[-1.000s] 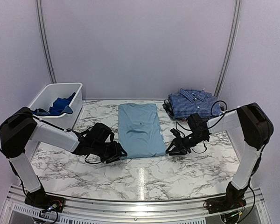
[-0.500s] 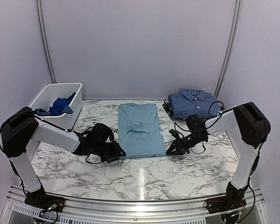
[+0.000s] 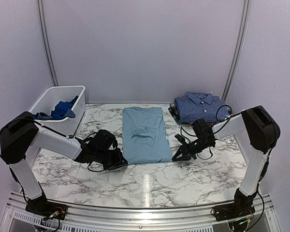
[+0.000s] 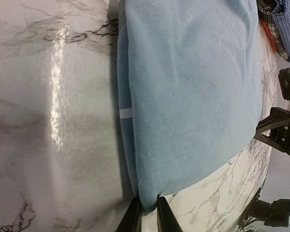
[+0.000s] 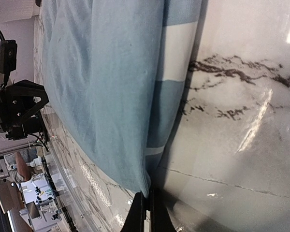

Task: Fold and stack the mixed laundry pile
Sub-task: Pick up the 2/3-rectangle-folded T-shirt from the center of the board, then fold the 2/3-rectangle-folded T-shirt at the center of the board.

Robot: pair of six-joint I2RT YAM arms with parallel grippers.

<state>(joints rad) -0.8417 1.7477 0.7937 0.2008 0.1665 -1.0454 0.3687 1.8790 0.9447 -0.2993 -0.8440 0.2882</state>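
Worktop (image 3: 183,179), L to R: a bin (image 3: 41,99) is holding a royal blue garment (image 3: 63,108). The left gripper (image 3: 118,159) is lying low, jaws pinching the T-shirt's (image 3: 144,133) near-left corner. The right gripper (image 3: 177,155) is mirroring it, jaws pressed together on the near-right corner, prob. readying a lengthwise fold. A folded check shirt (image 3: 199,106) is topping the stack far right. Wrist cams are showing both pinches; the top cam is hiding them.
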